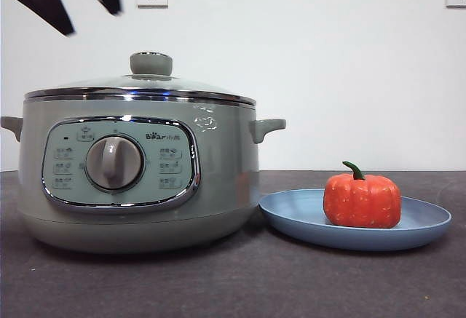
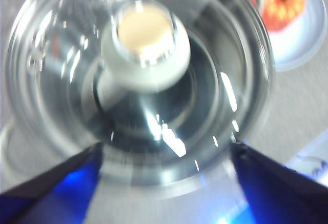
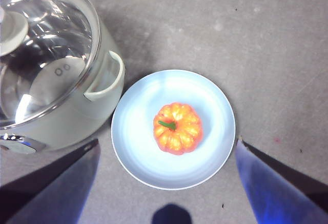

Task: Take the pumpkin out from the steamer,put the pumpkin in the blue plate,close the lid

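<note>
While one lid (image 1: 142, 85) covers one steamer (image 1: 138, 180) — one pumpkin (image 1: 362, 200) on one blue plate (image 1: 422, 223).

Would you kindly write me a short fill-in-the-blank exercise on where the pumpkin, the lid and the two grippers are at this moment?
1. The pumpkin rests on the ____ plate.
2. The lid sits on top of the ____.
3. The left gripper hangs above the lid's ____ with its jaws open.
4. The right gripper, jaws open, hangs above the plate and holds ____.

Missing words: blue; steamer; knob; nothing
</note>
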Motion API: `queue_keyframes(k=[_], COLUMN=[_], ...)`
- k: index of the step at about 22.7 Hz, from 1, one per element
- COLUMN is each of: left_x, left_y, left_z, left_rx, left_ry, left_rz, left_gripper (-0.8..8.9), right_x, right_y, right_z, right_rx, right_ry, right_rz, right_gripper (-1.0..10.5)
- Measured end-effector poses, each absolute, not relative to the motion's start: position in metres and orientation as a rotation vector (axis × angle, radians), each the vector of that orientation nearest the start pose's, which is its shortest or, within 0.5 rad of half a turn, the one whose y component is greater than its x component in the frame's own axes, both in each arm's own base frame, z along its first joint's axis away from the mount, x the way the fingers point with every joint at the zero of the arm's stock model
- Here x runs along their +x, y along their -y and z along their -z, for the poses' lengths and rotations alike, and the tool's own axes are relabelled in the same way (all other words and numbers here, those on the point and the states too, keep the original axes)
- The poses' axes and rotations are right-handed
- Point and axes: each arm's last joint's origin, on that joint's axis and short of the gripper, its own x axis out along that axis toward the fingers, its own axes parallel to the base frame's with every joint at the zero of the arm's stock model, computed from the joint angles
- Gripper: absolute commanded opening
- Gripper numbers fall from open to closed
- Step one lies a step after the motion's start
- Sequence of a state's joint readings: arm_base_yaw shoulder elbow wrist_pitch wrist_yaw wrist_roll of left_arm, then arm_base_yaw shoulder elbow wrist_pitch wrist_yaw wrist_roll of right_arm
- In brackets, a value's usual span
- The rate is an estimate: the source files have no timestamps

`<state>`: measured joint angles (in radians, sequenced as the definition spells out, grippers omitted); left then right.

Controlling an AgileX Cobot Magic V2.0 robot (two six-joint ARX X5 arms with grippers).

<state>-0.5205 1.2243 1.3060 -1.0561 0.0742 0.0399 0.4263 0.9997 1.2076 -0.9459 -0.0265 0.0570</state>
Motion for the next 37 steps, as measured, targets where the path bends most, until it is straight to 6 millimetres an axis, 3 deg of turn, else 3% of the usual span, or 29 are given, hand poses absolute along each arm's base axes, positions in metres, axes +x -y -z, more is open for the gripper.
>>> queue_keyframes(k=[2, 3, 6, 9, 11, 15, 20, 28, 37], left_x=[0.179, 0.173, 0.156, 0.133, 0.12, 0.101, 0.091, 0.095, 0.095], left_y=[0.105, 0.102, 0.092, 0.079, 0.07, 0.058, 0.052, 0.055, 0.054], left_z=[-0.36, -0.365, -0.385, -0.403, -0.395, -0.35, -0.313, -0.301, -0.301], left_rx=[0.252, 0.247, 0.22, 0.18, 0.169, 0.16, 0.141, 0.151, 0.147], left_ry=[-0.942, -0.914, -0.753, -0.563, -0.484, -0.441, -0.402, -0.488, -0.488], left_rz=[0.567, 0.57, 0.583, 0.592, 0.573, 0.519, 0.519, 0.514, 0.513], left_gripper=[0.38, -0.19, -0.09, -0.09, -0.09, -0.09, -0.09, -0.02, -0.02], right_x=[0.154, 0.15, 0.136, 0.121, 0.114, 0.11, 0.11, 0.117, 0.117], right_y=[-0.071, -0.071, -0.072, -0.074, -0.075, -0.073, -0.073, -0.076, -0.076], right_z=[-0.374, -0.377, -0.387, -0.386, -0.375, -0.33, -0.296, -0.289, -0.288], right_rx=[-0.088, -0.086, -0.077, -0.045, -0.019, -0.007, 0.044, 0.062, 0.059], right_ry=[-0.708, -0.687, -0.582, -0.455, -0.38, -0.333, -0.34, -0.383, -0.396], right_rz=[-0.415, -0.424, -0.479, -0.542, -0.566, -0.478, -0.449, -0.388, -0.383], right_gripper=[1.9, 1.2, 0.0, -0.1, -0.1, -0.1, 0.0, 0.0, 0.0])
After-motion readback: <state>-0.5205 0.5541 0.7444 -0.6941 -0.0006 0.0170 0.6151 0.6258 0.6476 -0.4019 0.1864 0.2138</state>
